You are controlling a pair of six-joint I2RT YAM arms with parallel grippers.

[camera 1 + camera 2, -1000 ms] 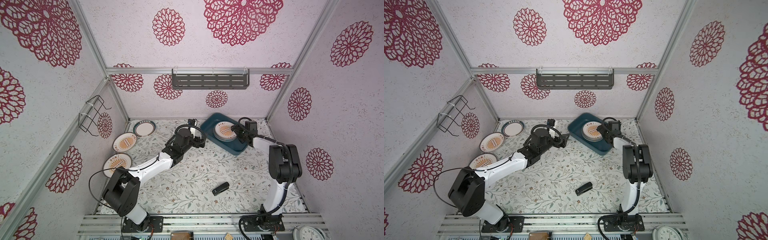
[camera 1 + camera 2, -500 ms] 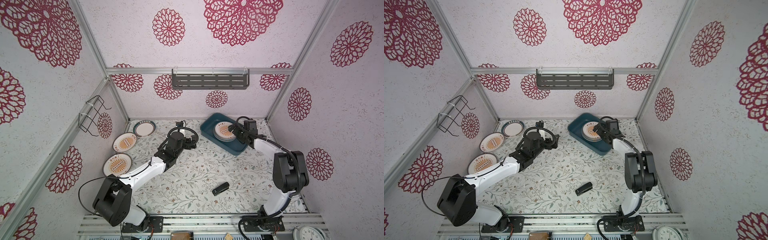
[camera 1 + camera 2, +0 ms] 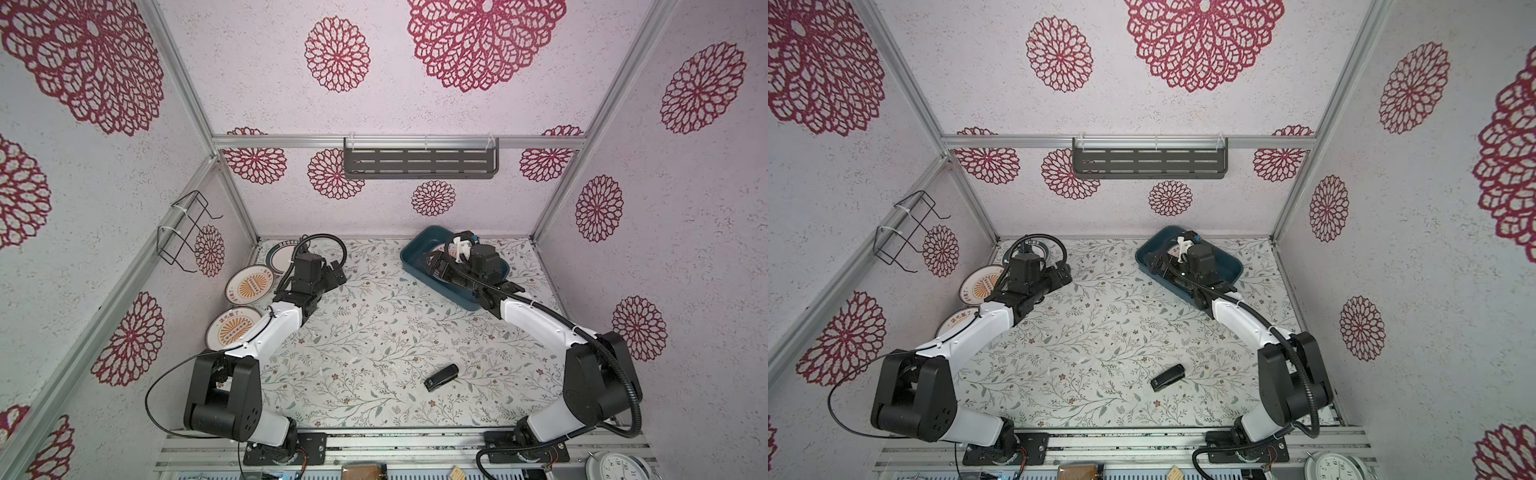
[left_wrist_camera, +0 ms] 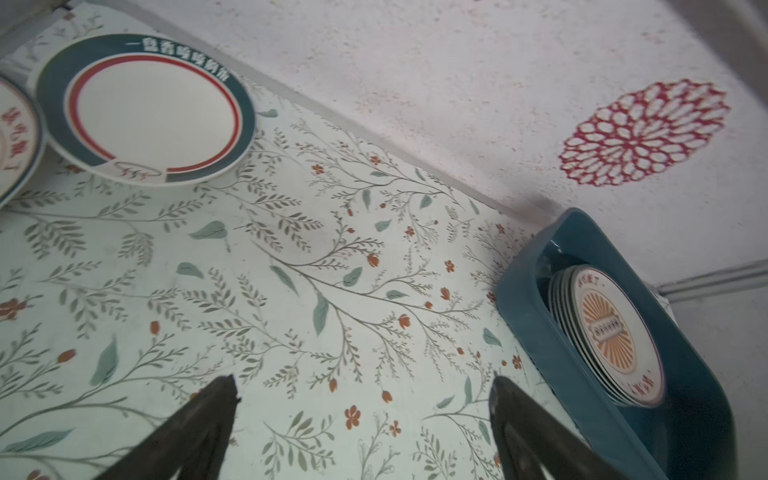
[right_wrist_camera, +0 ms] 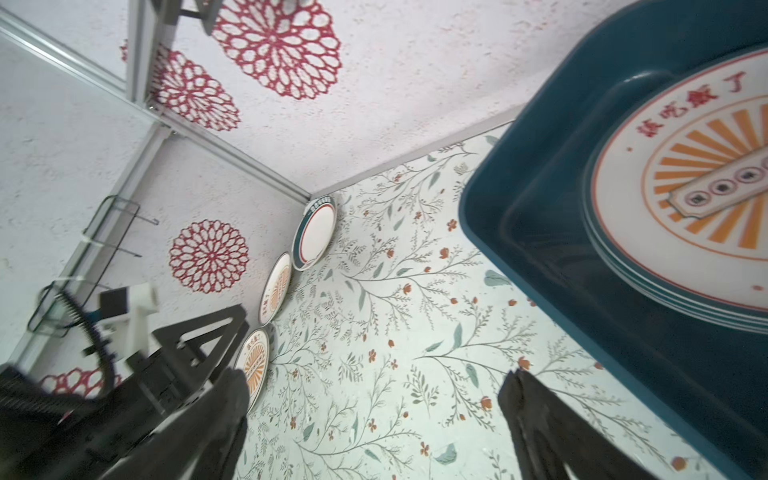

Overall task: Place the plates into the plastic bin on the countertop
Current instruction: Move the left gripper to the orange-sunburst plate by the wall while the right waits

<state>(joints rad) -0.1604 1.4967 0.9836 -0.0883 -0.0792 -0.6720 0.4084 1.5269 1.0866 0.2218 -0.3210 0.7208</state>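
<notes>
Leafy countertop (image 3: pixel 374 324) has the plastic bin (image 4: pixel 536 324) at the back right with a stack of plates (image 4: pixel 606 332) in it, and three more plates (image 3: pixel 250 283) sit along the left edge. Left gripper (image 4: pixel 363 388) hangs over bare countertop, jaws wide apart. Right gripper (image 5: pixel 374 378) is just beside the bin's wall, jaws spread too, both empty.

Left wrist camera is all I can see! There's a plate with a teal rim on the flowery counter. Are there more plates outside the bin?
Observer: Yes, two in a row with it: a middle sunburst plate and a front sunburst plate.
Operator: Is the other arm holding one?
Observer: No, the right gripper is open and empty, at the plastic bin's edge.
Operator: Anything else lying around?
Observer: A small black object, near the front of the countertop.
</notes>
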